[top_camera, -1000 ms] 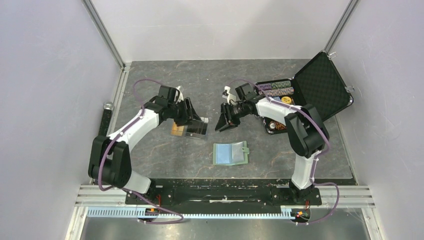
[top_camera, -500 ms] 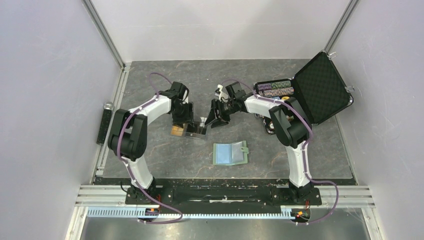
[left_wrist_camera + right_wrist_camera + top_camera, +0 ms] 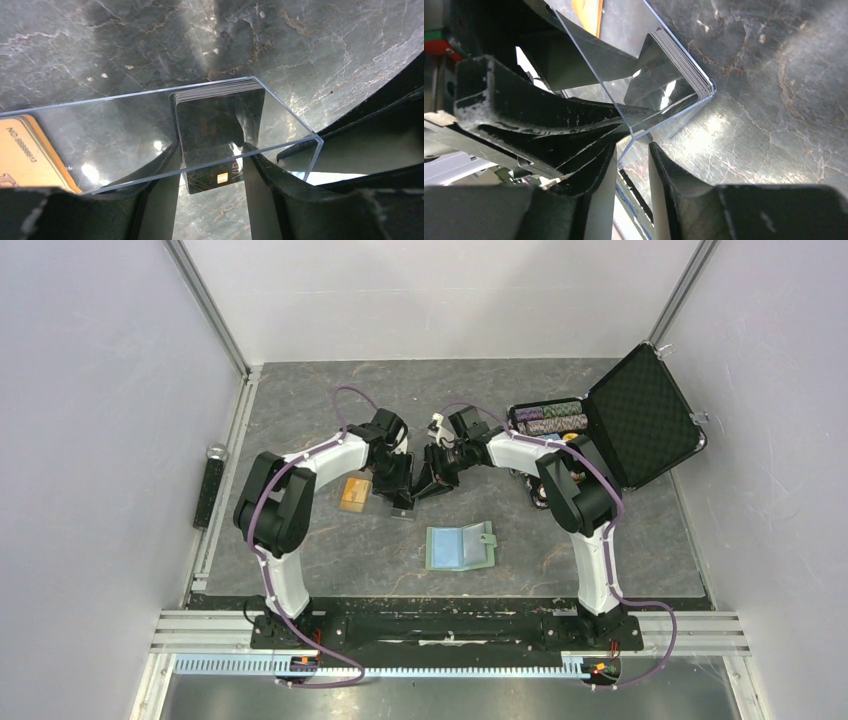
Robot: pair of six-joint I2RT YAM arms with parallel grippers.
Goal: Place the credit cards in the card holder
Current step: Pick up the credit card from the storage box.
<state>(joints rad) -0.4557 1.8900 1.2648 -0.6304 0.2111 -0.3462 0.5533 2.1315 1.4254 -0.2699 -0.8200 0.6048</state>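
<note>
My left gripper (image 3: 398, 492) is part open at a clear plastic box (image 3: 150, 130) that holds a stack of dark grey credit cards (image 3: 217, 120). In the left wrist view its fingers (image 3: 162, 200) flank the stack. My right gripper (image 3: 425, 480) meets it from the right. Its jaws are narrowly open around the box's corner wall (image 3: 659, 117), with a gap still showing (image 3: 633, 150). The dark stack (image 3: 674, 60) stands inside. A stack of orange-gold cards (image 3: 353, 493) lies inside the left end of the box. The pale green card holder (image 3: 458, 547) lies open, nearer the arm bases.
An open black hard case (image 3: 640, 415) with rows of striped poker chips (image 3: 550, 418) stands at the back right, behind the right arm. Grey walls and metal rails bound the dark marbled table (image 3: 300, 550).
The left gripper has come down to the dark cards in the clear box. The right gripper has moved left to meet it and narrowed its jaws.
</note>
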